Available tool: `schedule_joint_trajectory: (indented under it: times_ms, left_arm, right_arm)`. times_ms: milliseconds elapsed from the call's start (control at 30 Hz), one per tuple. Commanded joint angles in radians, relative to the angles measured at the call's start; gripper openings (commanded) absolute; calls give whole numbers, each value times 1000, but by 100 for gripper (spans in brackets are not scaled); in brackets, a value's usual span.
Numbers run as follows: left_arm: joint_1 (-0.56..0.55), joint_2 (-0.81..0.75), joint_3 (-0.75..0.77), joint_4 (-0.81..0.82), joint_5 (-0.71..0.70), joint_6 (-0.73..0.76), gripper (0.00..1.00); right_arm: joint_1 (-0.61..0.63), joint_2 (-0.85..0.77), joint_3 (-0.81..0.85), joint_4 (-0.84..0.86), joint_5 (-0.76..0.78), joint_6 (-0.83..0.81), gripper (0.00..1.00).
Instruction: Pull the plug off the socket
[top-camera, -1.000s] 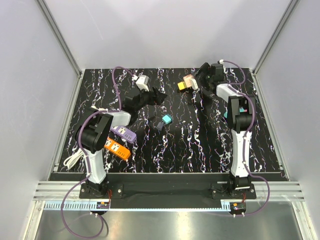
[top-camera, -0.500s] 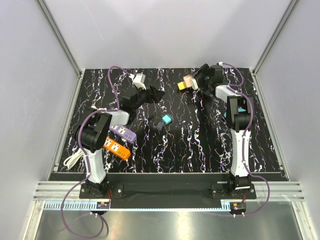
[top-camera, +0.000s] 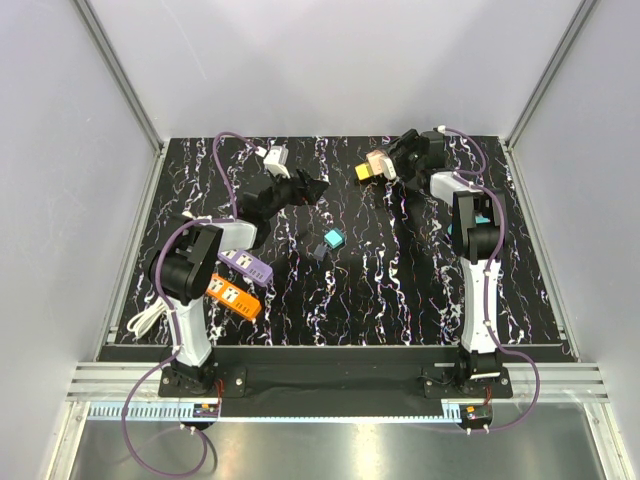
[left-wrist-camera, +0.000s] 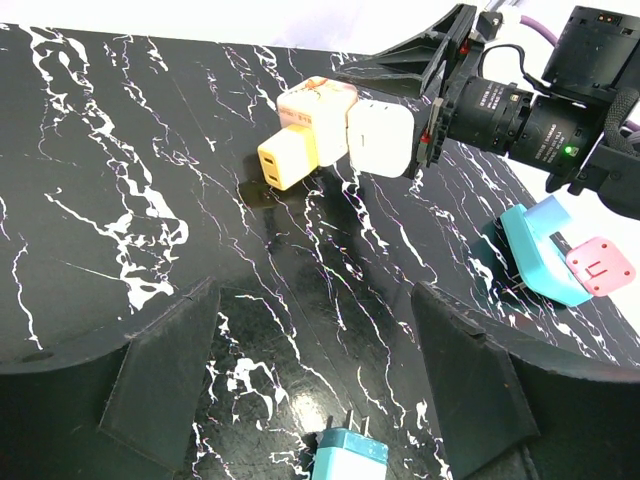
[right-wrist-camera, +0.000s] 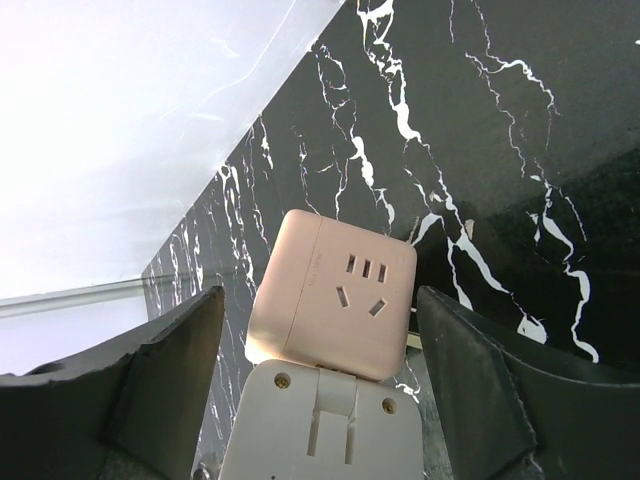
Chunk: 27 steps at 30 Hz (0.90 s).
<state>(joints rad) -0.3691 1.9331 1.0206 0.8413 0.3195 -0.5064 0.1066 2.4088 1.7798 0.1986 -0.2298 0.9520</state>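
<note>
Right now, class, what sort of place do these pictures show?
Probably a robotics lab test cell: a left arm and right arm bolted to a black marbled table, pale panels in a metal frame, and a pink socket cube.

Your left arm's wrist has shifted only slightly over the last second. The white camera block (top-camera: 273, 156) on it now sits further up and left, nearer the rear edge of the black marbled desk (top-camera: 380, 290). The purple cable (top-camera: 222, 165) feeding it has bowed leftward into a taller loop. The left tool (top-camera: 318, 187), fingers spread, has drifted slightly rearward. Your right tool (right-wrist-camera: 318, 295), closing around the white plug cube (right-wrist-camera: 320, 430), has edged a touch leftward.
</note>
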Motion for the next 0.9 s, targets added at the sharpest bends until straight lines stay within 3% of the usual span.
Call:
schedule_joint_trajectory:
  times_ms: [0, 233, 500, 767, 867]
  left_arm:
    - [7, 13, 3, 94, 24, 2, 82]
    - [13, 12, 1, 97, 24, 2, 82]
    - [16, 15, 1, 97, 26, -3, 81]
    - [19, 20, 3, 101, 32, -7, 81]
    - [22, 18, -1, 101, 32, -9, 81]
  right_arm:
    - [4, 19, 4, 48, -20, 21, 82]
    - [4, 19, -3, 45, -11, 22, 71]
    - [7, -4, -59, 78, -16, 62, 41]
    - [44, -114, -181, 56, 83, 106, 34]
    - [57, -155, -178, -31, 113, 102, 34]
